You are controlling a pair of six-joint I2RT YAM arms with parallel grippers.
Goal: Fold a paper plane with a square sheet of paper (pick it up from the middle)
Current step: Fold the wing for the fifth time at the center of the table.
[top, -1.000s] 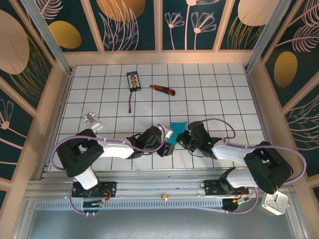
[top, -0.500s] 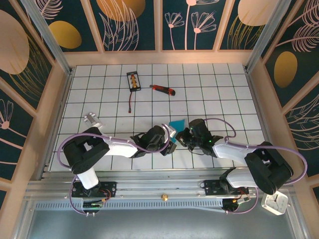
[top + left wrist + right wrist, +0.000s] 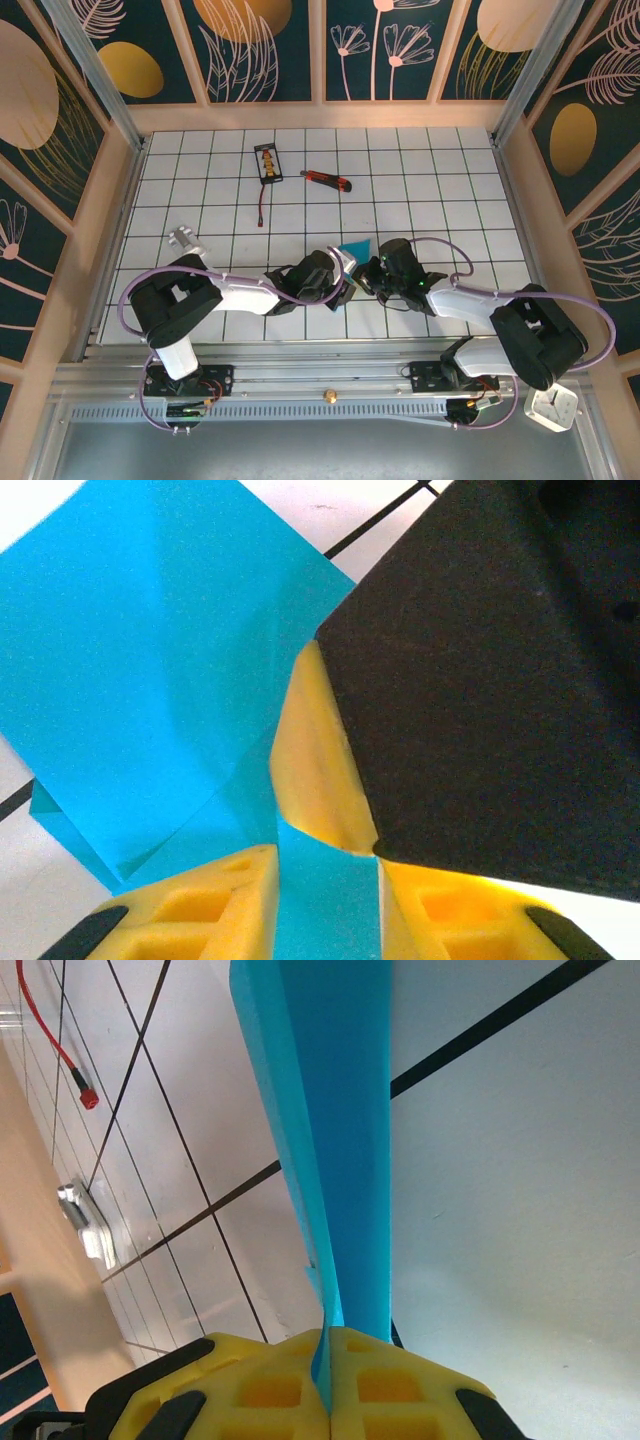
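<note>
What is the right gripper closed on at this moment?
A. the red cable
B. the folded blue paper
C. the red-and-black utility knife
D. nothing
B: in the right wrist view the right gripper is shut, with the edge of the folded blue paper pinched between its jaws.

Top cam is bright and even, lit from overhead, so the white tabletop [image 3: 430,200] reads clean and the arms [image 3: 240,295] only drop short soft shadows. Straight lines bow a bit toward the corners. Left wrist cam sits super close, so the paper [image 3: 150,660] looks soft and slightly grainy. Right wrist cam: fingers [image 3: 260,1390] at 6 o'clock are blurry, and the tabletop at 3 o'clock washes out pale.
</note>
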